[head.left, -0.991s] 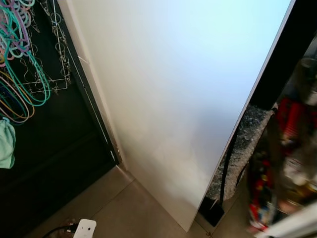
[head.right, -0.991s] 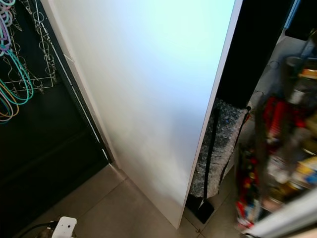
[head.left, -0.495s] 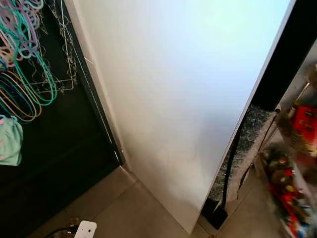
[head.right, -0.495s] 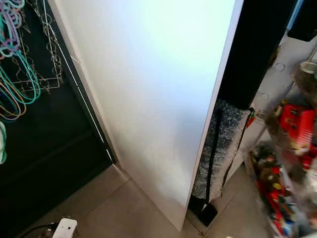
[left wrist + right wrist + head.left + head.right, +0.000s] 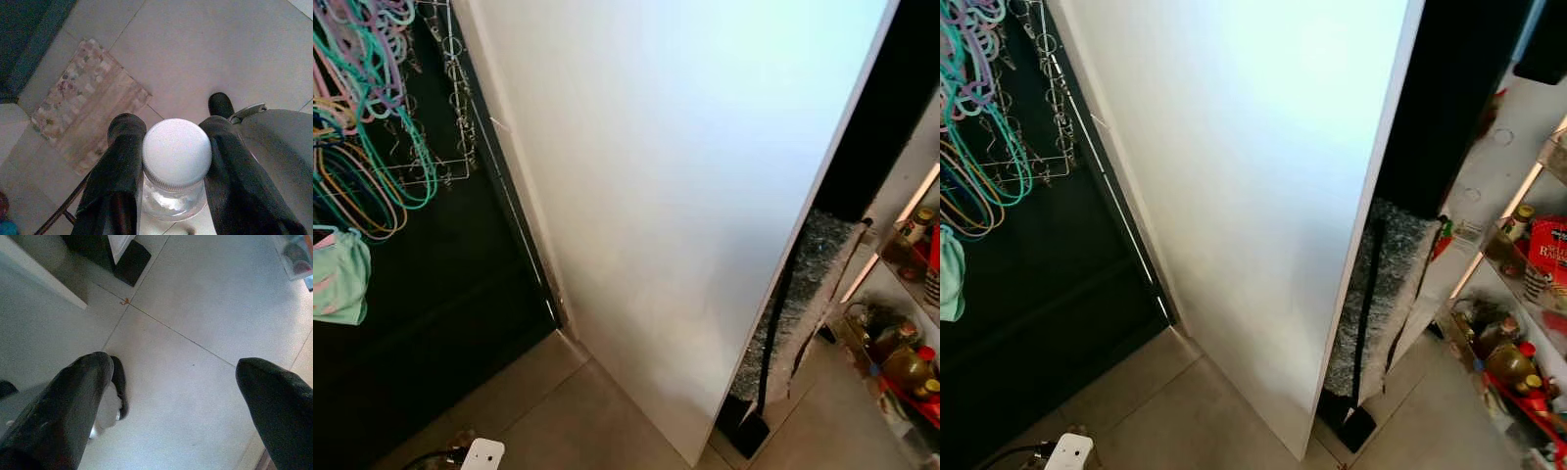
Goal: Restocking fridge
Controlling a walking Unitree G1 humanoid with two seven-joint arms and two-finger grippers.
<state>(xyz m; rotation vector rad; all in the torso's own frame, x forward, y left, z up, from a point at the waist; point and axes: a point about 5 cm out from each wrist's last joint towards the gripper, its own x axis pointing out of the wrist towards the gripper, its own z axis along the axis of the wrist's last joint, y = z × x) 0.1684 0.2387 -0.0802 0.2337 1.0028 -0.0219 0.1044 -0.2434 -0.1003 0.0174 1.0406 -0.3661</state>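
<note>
Hangers (image 5: pixel 357 117) at left, tall white panel (image 5: pixel 685 196) ahead, open storage shelves (image 5: pixel 1518 313) at right. Left gripper (image 5: pixel 171 161) fingers clamped on white-capped jar (image 5: pixel 176 156), hanging low over floor tiles (image 5: pixel 205 54). Right gripper (image 5: pixel 171 396) fingers spread wide, empty. Risk: clipping panel edge while turning, jolting jar loose. Open floor toward shelves.

Home: clothes hangers (image 5: pixel 362 117), stocked shelves (image 5: pixel 1518 323).

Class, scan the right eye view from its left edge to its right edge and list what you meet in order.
Coloured hangers → white panel → black strap → shelves with bottles.
</note>
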